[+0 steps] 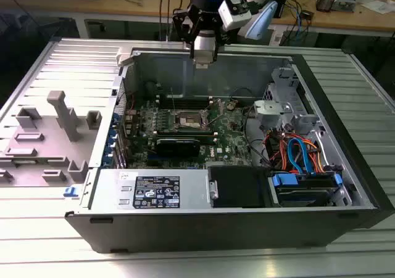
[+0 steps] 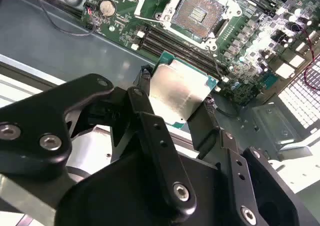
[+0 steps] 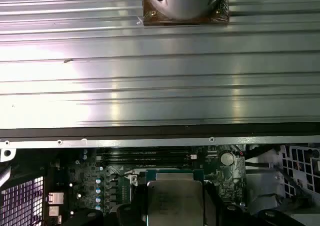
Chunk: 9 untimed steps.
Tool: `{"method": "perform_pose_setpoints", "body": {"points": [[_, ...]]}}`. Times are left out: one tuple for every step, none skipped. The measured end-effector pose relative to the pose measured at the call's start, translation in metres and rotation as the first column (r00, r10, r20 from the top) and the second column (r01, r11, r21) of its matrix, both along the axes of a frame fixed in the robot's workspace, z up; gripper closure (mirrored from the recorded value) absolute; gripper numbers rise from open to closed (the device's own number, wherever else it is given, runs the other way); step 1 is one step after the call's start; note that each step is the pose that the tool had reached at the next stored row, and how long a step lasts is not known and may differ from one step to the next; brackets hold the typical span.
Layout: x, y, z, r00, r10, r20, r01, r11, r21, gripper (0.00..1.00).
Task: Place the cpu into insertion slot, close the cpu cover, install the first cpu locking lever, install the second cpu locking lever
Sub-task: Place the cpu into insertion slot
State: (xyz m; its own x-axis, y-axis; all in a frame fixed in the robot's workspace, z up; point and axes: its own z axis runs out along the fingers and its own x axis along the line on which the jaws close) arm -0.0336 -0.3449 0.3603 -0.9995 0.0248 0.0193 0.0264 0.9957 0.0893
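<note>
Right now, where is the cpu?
In the second wrist view the cpu sits in the gripper, jaws shut on it, in the air short of the empty insertion slot on the motherboard.

- Arm (image 1: 200,16): single, dark; wrist points downward above the far edge of the computer case (image 1: 259,57).
- Gripper (image 1: 203,61): black linkage fingers (image 2: 150,123) clamped against opposite edges of the cpu (image 2: 180,90), chip held flat.
</note>
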Motion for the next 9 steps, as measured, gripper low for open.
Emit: {"method": "perform_pose_setpoints", "body": {"points": [[0.0,0.0,0.0,1.0,0.0,0.0,0.0,1.0,0.0,0.45],[0.0,0.0,0.0,1.0,0.0,0.0,0.0,1.0,0.0,0.45],[0.0,0.0,0.0,1.0,0.0,0.0,0.0,1.0,0.0,0.45],[0.0,0.0,0.0,1.0,0.0,0.0,0.0,1.0,0.0,0.45],[0.0,-0.0002,0.0,1.0,0.0,0.0,0.0,1.0,0.0001,0.45],[0.0,-0.0012,0.0,1.0,0.0,-0.0001,0.0,1.0,0.0,0.45],[0.0,-0.0021,0.0,1.0,0.0,0.0,0.0,1.0,0.0,0.45],[0.0,-0.0027,0.0,1.0,0.0,0.0,0.0,1.0,0.0,0.45],[0.0,-0.0035,0.0,1.0,0.0,0.0,0.0,1.0,0.0,0.45]]}}
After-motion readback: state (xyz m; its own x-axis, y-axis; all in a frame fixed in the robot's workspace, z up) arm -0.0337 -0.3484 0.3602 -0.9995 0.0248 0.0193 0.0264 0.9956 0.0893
